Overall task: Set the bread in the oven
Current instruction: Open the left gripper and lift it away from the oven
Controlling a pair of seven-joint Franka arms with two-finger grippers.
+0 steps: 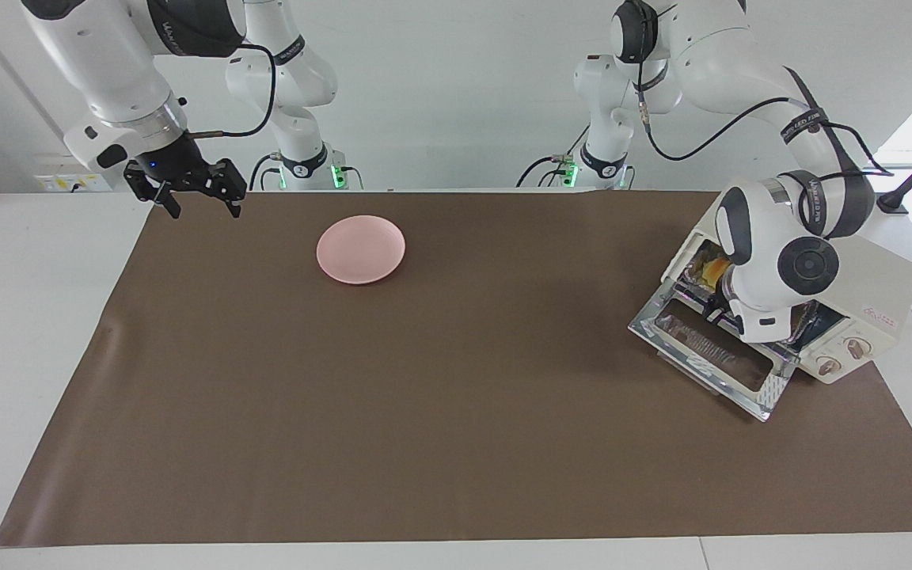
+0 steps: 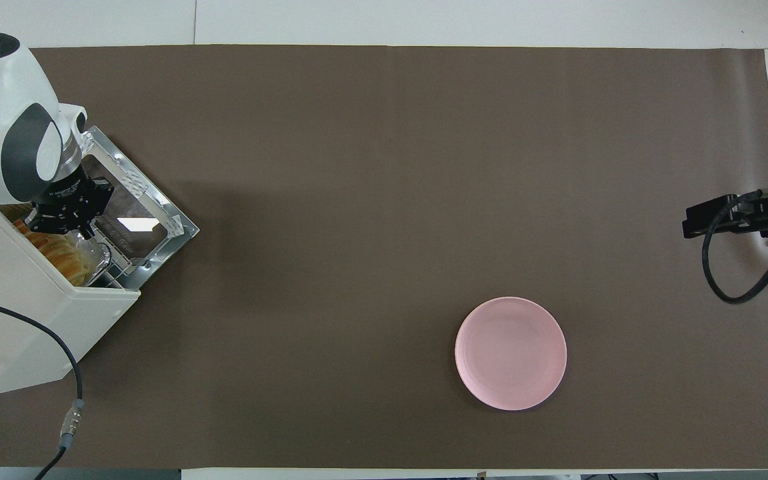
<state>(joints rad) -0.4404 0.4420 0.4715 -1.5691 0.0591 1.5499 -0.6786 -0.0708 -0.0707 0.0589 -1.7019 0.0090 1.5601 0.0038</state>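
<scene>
the bench (image 1: 456, 443) carries the oven (image 1: 875, 293) at the left arm's end, door (image 1: 709, 356) down; the plate (image 1: 361, 248) sits toward the right arm's end; the bread (image 2: 67, 257) lies in a foil tray (image 2: 94, 257) inside the oven; the left gripper (image 2: 64, 223), clenched on the tray's rim, is at the oven mouth; the right gripper (image 1: 201, 204) waits released over the bench edge

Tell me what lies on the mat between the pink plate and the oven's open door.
Nothing: in the overhead view only bare brown mat lies between the pink plate and the oven door.

Bread (image 1: 711, 274) lies inside the open oven (image 1: 872, 297), pink plate (image 1: 360, 249) well apart.
</scene>
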